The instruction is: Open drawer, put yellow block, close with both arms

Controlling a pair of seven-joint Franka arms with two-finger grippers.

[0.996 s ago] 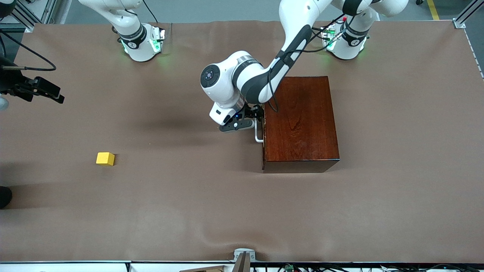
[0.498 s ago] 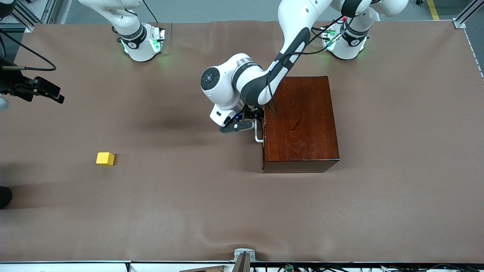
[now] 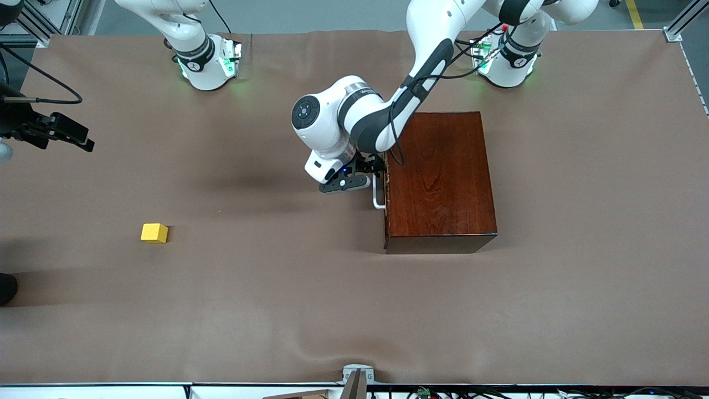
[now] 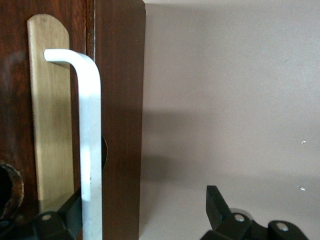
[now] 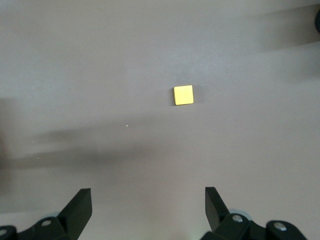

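Observation:
The drawer (image 3: 386, 188) sits shut in the mahogany box (image 3: 440, 180), its front facing the right arm's end of the table. Its white handle (image 3: 378, 195) (image 4: 90, 145) stands off the dark front (image 4: 117, 100). My left gripper (image 3: 370, 173) (image 4: 144, 197) is open at the handle: one finger (image 4: 62, 217) lies between bar and drawer front, the other finger (image 4: 215, 205) is out over the table. The yellow block (image 3: 154, 233) (image 5: 183, 94) lies on the table toward the right arm's end. My right gripper (image 3: 72, 136) (image 5: 147, 195) hangs open and empty high over the table, block in its view.
The table top is brown and smooth. The arm bases (image 3: 207, 64) (image 3: 507, 61) stand along the farthest edge. A light wooden strip backs the handle. A metal bracket (image 3: 357, 374) sits at the nearest edge.
The left arm's wrist has edged slightly toward the right arm's end; the drawer, the handle and the yellow block have not moved. The right arm has stayed still.

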